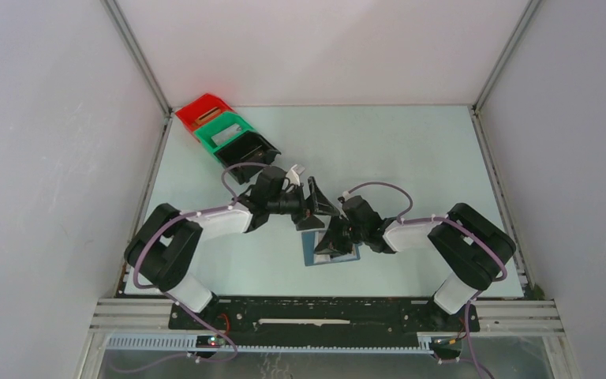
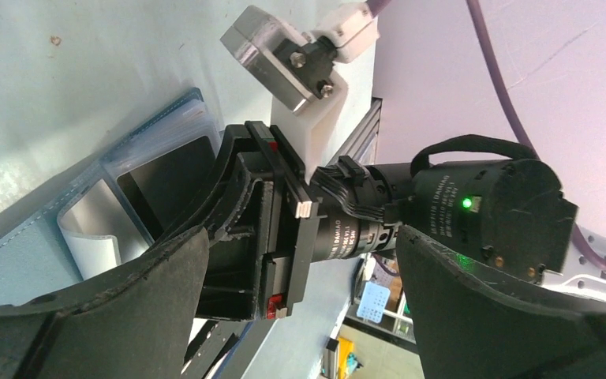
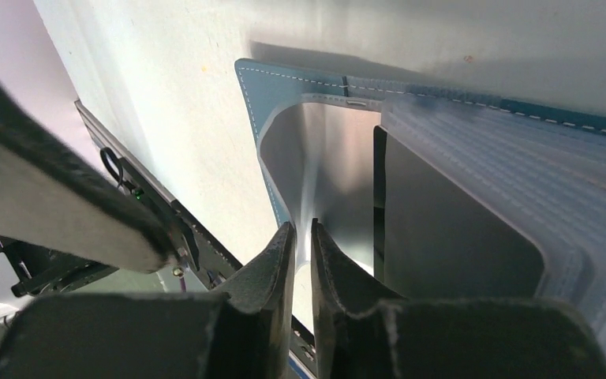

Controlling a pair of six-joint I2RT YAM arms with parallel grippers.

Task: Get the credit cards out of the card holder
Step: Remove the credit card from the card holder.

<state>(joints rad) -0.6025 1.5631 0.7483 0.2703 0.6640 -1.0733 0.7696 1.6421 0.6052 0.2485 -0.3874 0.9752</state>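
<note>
two arms, bolted at the near edge of the table (image 1: pixel 410 158), both elbows out, forearms bent inward so the wrists meet about midway across.

- left gripper (image 1: pixel 316 202): forearm laid low from the left; jaws spread wide, holding nothing, poised just beside the right wrist.
- right gripper (image 3: pixel 304 237): forearm reaching in from the right, tipped down onto the card holder; jaws drawn to a narrow slit, nipping the near edge of the silvery grey card (image 3: pixel 327 158).
- card holder (image 3: pixel 251 95): blue-teal, white stitching, lying open flat on the table under the right gripper, toward the near side; clear ribbed sleeves (image 3: pixel 536 174) fan out on one half.
- dark card (image 3: pixel 450 229): lodged in a sleeve, just beside the silvery one.
- writing: small white print on the right arm's motor housing (image 2: pixel 513 221), seems to read "damiao"; the rest too small to tell. a green lamp (image 2: pixel 465 203) is lit on it.
- far left corner: red bin (image 1: pixel 201 110), green bin (image 1: pixel 225 130), black bin (image 1: pixel 250 150), in a slanted row, touching.
</note>
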